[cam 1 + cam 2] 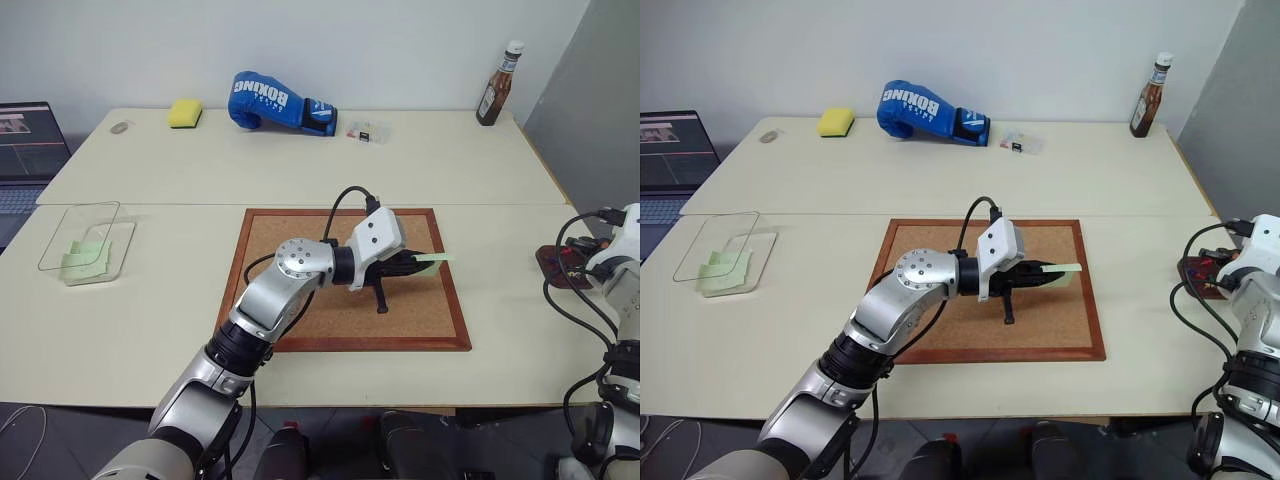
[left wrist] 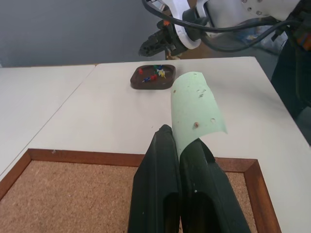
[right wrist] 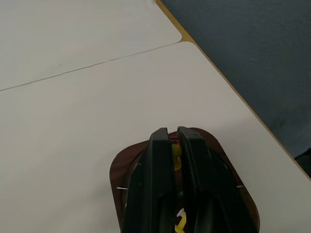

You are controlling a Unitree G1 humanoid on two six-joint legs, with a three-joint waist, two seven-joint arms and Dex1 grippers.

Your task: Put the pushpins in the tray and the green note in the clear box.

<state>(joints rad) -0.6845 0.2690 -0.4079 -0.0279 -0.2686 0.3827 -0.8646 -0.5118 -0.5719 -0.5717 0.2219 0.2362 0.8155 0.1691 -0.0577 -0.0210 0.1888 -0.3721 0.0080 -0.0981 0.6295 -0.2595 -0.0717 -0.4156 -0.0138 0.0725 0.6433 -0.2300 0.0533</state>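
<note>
The left tool (image 1: 415, 262) is closed on the green note (image 2: 196, 112), pinching one edge so that the sheet curls free beyond the fingertips, above the right part of the corkboard (image 1: 300, 330). The right tool (image 3: 176, 145) hangs over the tray (image 3: 120, 167), its fingers nearly together on what appears to be a yellow pushpin (image 3: 176, 151).

Step in hand, as judged from this layout: deliver the note to the clear box and release the pin into the tray.

1. Carry the note across the surface (image 1: 150, 300) to the clear box (image 1: 60, 265), which stands well apart on the robot's left. You have a long traverse, so keep the grip firm; the paper is thin and may flutter or slip.
2. Bring the free end of the note inside the walls before you open the fingers, or the sheet may drift out onto the surface.
3. At the tray, lower the right tool close to the dish before opening, so the pin does not bounce over the low rim.

Containers:

- Clear box: already holds pale green notes (image 1: 85, 258), lying flat inside.
- Tray: near the right edge of the surface, holding several pushpins (image 2: 154, 74) in red, blue, green and yellow.
- Small clear case (image 1: 368, 131): at the far side; its contents are too small to identify.
</note>
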